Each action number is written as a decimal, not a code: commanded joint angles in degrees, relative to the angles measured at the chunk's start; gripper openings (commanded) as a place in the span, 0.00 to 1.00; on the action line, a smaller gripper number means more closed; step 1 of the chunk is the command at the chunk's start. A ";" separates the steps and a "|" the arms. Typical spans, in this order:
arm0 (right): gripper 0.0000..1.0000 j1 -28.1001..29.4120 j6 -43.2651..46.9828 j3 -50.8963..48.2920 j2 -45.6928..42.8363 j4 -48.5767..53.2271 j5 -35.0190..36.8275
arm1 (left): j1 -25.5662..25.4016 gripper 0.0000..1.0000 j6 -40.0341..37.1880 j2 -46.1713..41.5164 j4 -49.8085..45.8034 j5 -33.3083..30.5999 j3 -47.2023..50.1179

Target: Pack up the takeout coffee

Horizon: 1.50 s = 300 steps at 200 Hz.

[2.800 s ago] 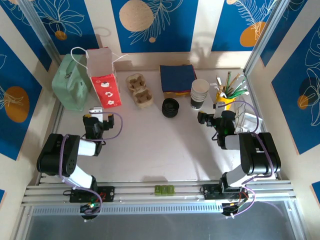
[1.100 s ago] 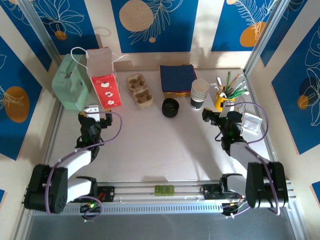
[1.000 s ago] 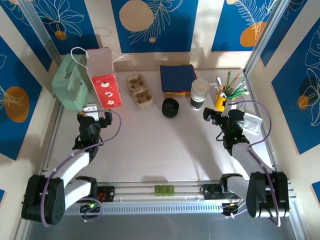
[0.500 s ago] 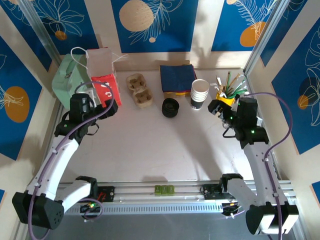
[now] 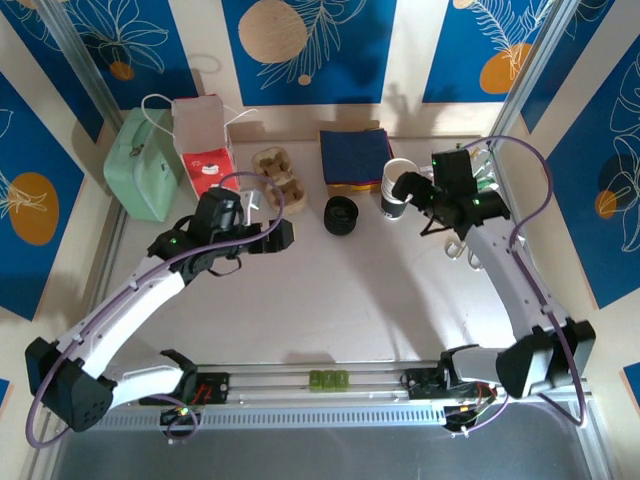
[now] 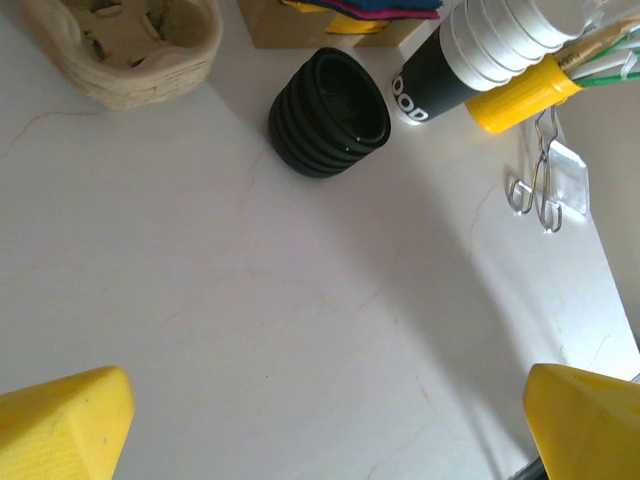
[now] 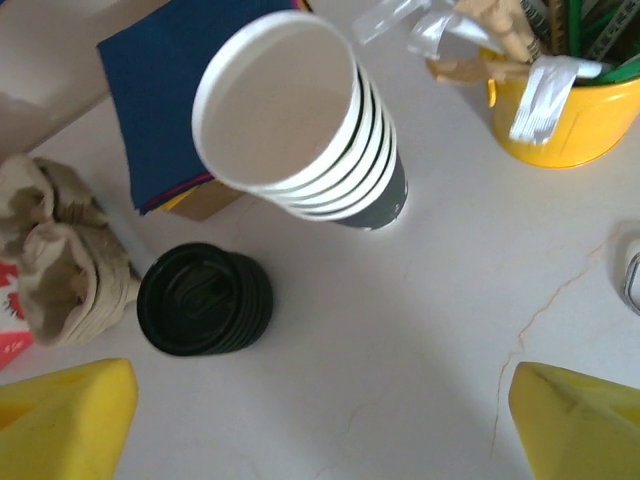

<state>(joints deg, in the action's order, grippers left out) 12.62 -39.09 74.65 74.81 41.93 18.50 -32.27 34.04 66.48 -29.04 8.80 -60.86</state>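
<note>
The white table (image 5: 330, 300) is walled on three sides, so the arms can only come in from the near edge. Its middle lies bare, and everything stands along the far edge.

At far left a mint-green soft bag (image 5: 140, 170) stands touching a red-and-white paper carrier bag (image 5: 205, 160). The carrier bag is upright with its mouth open, probably to be loaded from above. Then come a flat stack of navy paper napkins (image 5: 355, 155) and a brown moulded-pulp cup tray (image 5: 278, 180).

I judge the takeout coffee not yet assembled. Its cup likely tops the stack of dark-walled, white-rimmed paper cups (image 7: 300, 130), and its lid the pile of black round plastic lids (image 7: 203, 298) just beside.

A yellow cup of sticks (image 7: 555, 115) crowds the cup stack's right, so the lid side offers the freer approach.

The right gripper (image 7: 320, 420) hangs over the cups, fingers spread wide and holding nothing. The left gripper (image 6: 322, 420) is likewise spread and empty, facing the lids across bare table.
</note>
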 commanded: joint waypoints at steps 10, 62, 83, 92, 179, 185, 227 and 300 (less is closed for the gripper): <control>0.91 -0.65 -0.94 6.91 5.58 1.93 2.28 | -0.59 0.99 3.50 3.05 5.10 -2.66 -1.71; 0.74 -3.79 -0.39 15.34 15.22 2.41 -0.65 | -0.58 0.99 -1.24 4.66 3.43 -2.95 -4.37; 0.66 -4.94 0.73 18.06 18.14 2.70 -0.97 | -0.58 0.99 -1.63 4.53 2.76 -2.38 -3.71; 0.64 -5.27 1.14 19.21 19.31 3.09 -1.17 | -0.59 0.99 -1.32 4.13 2.82 -2.55 -2.82; 0.45 -4.75 3.32 24.11 26.47 4.99 0.45 | -0.48 0.99 -0.72 2.77 3.01 -3.54 0.05; 0.45 -4.61 3.48 24.37 26.71 5.08 0.71 | -0.49 0.99 -0.71 2.82 3.10 -3.48 0.04; 0.45 -3.93 3.65 26.00 28.94 6.27 2.67 | -0.46 0.99 -0.47 3.09 3.06 -3.76 -0.05; 0.39 -3.71 3.33 26.25 30.49 6.77 2.84 | -0.44 0.99 -0.24 3.12 3.34 -4.19 0.96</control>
<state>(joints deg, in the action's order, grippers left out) 8.58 -36.01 99.42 104.55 47.55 20.69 -32.53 34.06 70.28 -25.45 5.45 -60.58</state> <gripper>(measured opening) 0.395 0.994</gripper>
